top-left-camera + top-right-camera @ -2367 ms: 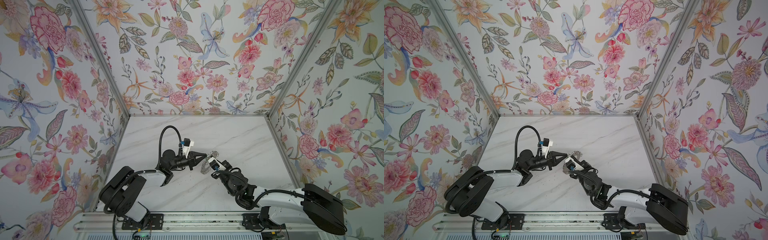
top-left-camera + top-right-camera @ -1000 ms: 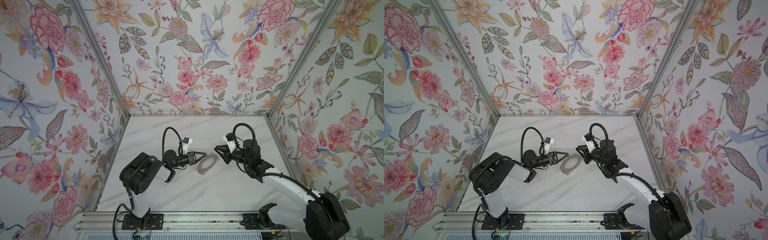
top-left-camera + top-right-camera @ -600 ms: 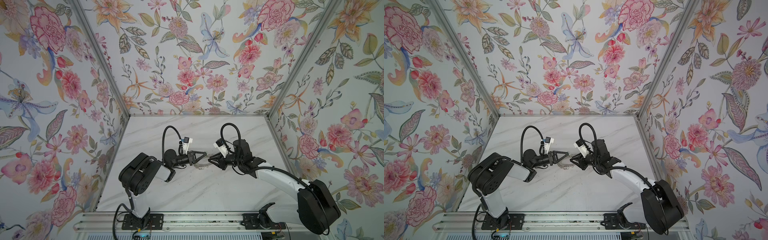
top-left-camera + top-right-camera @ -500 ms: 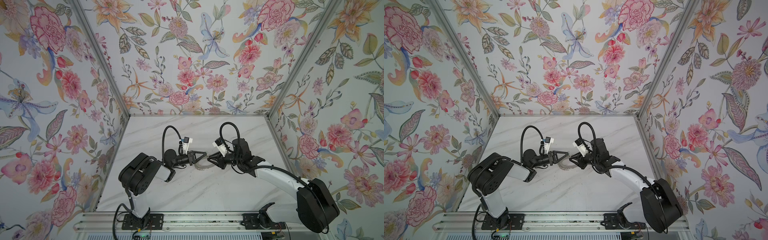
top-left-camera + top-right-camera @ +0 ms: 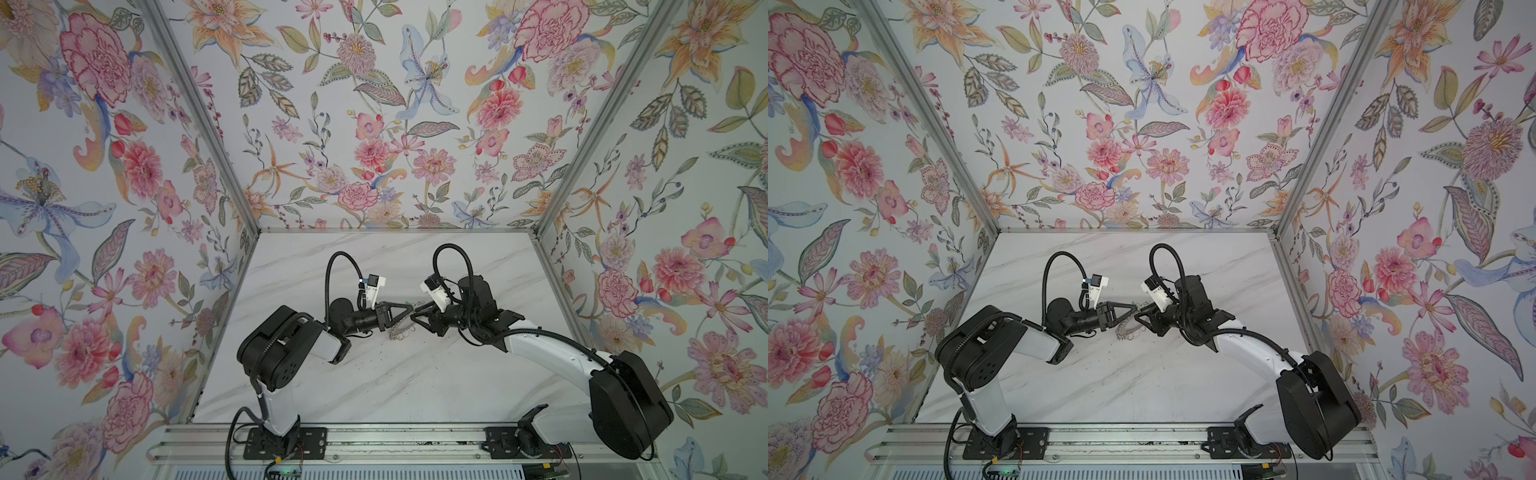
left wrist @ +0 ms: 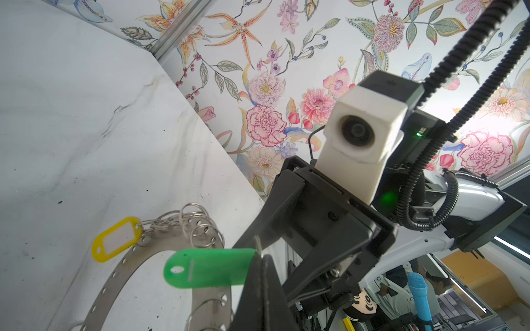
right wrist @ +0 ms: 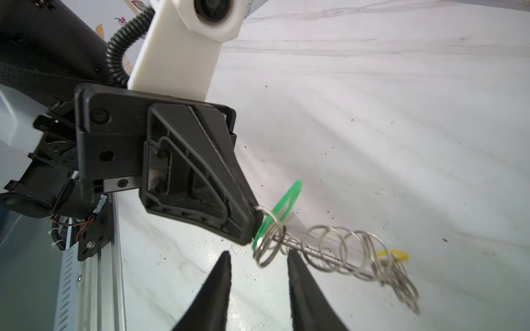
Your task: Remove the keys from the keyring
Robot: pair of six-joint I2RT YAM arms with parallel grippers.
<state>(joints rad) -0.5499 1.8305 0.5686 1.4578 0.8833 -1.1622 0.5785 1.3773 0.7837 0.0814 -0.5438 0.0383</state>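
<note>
**Fig.** The keyring (image 6: 117,272) hangs tilted over the middle of the table (image 5: 374,386) and bears a green tag (image 6: 212,270) and a yellow tag (image 6: 116,239). The left claw (image 7: 251,229) is clenched on the green tag's end. The right claw (image 7: 258,255) is released, its tips straddling a wire loop (image 7: 258,259) just beside it.

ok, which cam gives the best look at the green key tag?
Left wrist: the green tag is large and broadside, hole and slot clear, one end pinched in the left tool. Right wrist shows it edge-on, half behind wire rings. In both top views it is only a green speck.
</note>
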